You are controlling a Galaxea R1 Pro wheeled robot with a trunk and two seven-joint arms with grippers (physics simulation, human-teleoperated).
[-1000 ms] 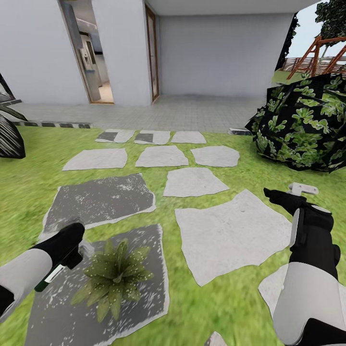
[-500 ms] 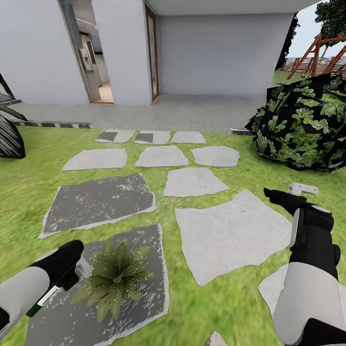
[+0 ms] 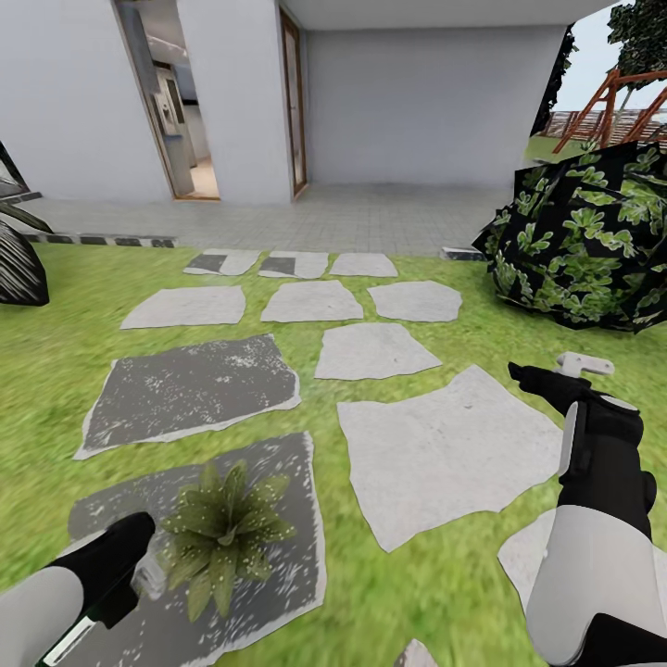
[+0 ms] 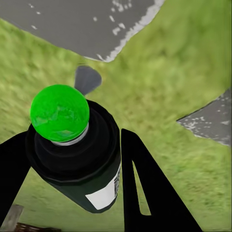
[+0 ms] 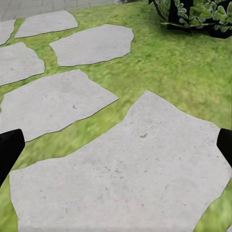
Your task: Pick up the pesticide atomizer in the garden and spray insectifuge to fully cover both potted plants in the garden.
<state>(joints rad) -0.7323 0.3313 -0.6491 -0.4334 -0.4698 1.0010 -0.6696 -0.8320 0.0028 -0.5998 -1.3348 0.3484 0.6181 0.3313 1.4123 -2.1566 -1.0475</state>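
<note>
A dark pesticide atomizer (image 4: 99, 186) with a white label and a bright green round top (image 4: 60, 113) sits between the black fingers of my left gripper (image 4: 72, 162), which is shut on it. In the head view that gripper (image 3: 137, 565) is low at the near left, just left of a potted plant (image 3: 220, 533), and the bottle's label (image 3: 72, 637) shows under the hand. The plant is a low rosette of pale-speckled green leaves on a dark grey slab (image 3: 278, 593). My right gripper (image 3: 535, 376) hangs open and empty over a pale stepping stone (image 5: 125, 164).
Several flat stepping stones (image 3: 371, 350) lead over the grass to the white house's paved patio (image 3: 352, 218) and open doorway (image 3: 181, 120). A round dark shrub (image 3: 593, 241) stands at the right. A striped-leaf plant (image 3: 14, 255) is at the left edge.
My left arm has drawn back toward the near left with the atomizer, from the plant's upper left to beside its lower left. The right arm and the view have not moved.
</note>
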